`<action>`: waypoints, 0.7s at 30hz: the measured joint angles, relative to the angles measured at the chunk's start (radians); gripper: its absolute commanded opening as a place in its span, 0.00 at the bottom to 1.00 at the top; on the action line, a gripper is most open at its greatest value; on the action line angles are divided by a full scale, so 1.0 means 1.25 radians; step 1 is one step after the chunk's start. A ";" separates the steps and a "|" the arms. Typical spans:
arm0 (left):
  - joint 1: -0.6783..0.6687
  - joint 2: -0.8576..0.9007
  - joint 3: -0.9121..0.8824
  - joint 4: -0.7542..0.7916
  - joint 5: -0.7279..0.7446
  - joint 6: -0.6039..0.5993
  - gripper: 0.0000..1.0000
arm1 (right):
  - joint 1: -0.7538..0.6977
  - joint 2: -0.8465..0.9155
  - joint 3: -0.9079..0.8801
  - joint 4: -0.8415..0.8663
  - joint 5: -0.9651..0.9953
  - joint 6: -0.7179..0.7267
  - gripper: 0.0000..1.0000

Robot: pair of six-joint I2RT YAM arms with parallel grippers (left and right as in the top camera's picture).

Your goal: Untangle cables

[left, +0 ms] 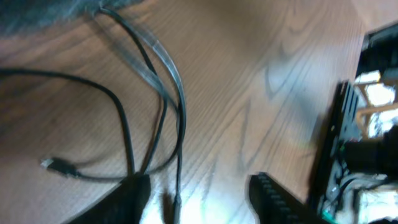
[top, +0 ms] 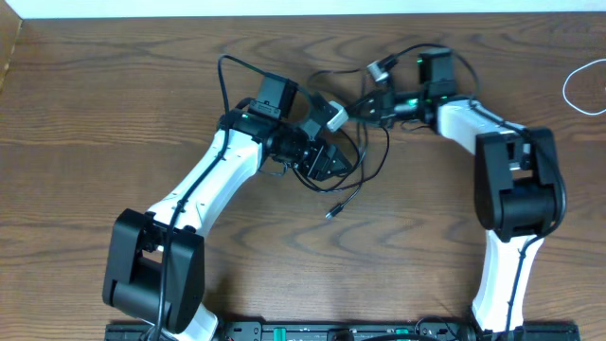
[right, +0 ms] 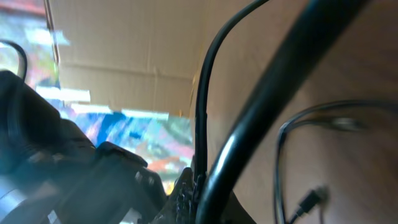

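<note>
Looking down on a brown wood-grain table point(top: 95, 114). Left gripper point(top: 327, 166) well above the wood, dark fingers point(left: 124, 202) spread apart. Thin black flexible cable point(left: 126, 127) looped and crossing itself on the table under and just to the right of the left gripper, one strand passing between its fingers. Small plug end point(top: 332, 213) lying near the left gripper, on the side toward the robot base. Right gripper point(top: 371, 106) close to the left gripper, beyond it and to its right, blurred black cable hard against its camera; cannot tell whether fingers together or clamped. Thick black arm wire point(top: 222, 85) arching to the left of the left gripper, over its wrist, crowding the tangle. Thin white cable point(top: 565, 91) curled far to the right of the left gripper, well apart from the black one.
</note>
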 measured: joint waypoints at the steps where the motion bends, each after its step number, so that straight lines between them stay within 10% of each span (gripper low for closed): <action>1: 0.007 -0.003 0.000 0.001 0.000 -0.004 0.74 | -0.016 -0.007 -0.001 0.001 0.005 0.003 0.02; 14: 0.017 -0.008 0.000 0.000 0.000 -0.015 0.75 | -0.321 -0.349 -0.004 0.130 -0.007 0.103 0.02; 21: 0.017 -0.008 0.000 0.000 0.001 -0.015 0.75 | -0.472 -0.356 0.001 -0.166 0.107 0.035 0.02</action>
